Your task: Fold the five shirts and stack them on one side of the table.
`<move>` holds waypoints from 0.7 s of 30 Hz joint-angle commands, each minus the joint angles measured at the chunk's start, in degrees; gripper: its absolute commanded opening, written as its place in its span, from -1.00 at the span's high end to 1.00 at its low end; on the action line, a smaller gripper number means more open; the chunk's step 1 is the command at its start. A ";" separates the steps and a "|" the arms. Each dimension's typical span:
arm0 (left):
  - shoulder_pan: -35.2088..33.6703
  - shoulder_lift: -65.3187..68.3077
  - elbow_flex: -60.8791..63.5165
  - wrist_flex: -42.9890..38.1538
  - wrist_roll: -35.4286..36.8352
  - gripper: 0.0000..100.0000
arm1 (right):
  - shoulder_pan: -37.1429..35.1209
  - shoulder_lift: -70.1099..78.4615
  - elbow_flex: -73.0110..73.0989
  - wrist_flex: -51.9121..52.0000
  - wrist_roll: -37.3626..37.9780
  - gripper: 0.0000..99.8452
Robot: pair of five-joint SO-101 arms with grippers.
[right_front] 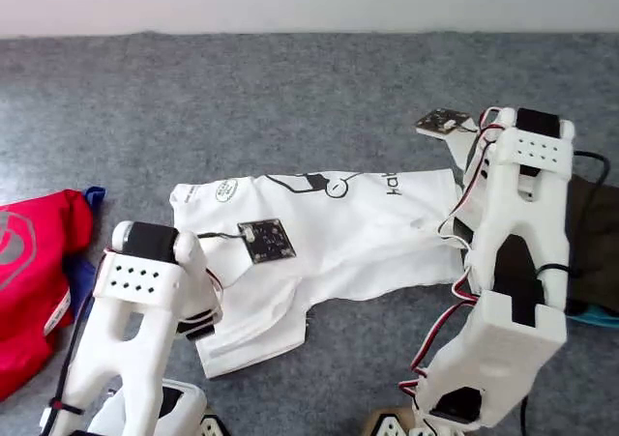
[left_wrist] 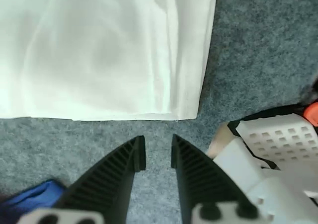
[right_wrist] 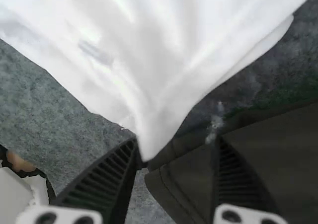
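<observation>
A white shirt [right_front: 348, 233] with black print lies spread across the middle of the grey carpeted table [right_front: 290, 98]. My left gripper [left_wrist: 158, 154] hovers over bare carpet just off the white shirt's hem [left_wrist: 99, 50], its fingers slightly apart with nothing between them. My right gripper [right_wrist: 174, 154] stands open at the shirt's right end, where the white cloth [right_wrist: 164, 50] gathers to a tip against one finger. A dark shirt [right_wrist: 268, 149] lies under that gripper. The right arm [right_front: 513, 223] covers part of the dark shirt [right_front: 590, 233].
A red shirt [right_front: 34, 281] is bunched at the left edge with blue cloth [right_front: 82, 272] under it; the blue cloth [left_wrist: 30, 196] also lies near my left gripper. Teal cloth [right_front: 595, 312] peeks from under the dark shirt. A white arm base [left_wrist: 268, 154] stands close by.
</observation>
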 commanded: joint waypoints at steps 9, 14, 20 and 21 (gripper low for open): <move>-10.02 -1.58 -19.03 1.14 6.07 0.81 | -2.15 -4.18 -19.16 4.18 -4.92 0.55; -14.68 -1.58 -25.19 1.05 15.65 0.81 | -10.42 -2.15 -18.02 3.65 -13.80 0.71; -19.16 -1.58 -29.14 1.05 23.12 0.89 | -17.54 7.08 -17.58 0.31 -18.37 0.95; -20.13 -1.58 -29.67 1.05 23.56 0.93 | -17.80 8.84 -17.58 -0.84 -19.52 0.98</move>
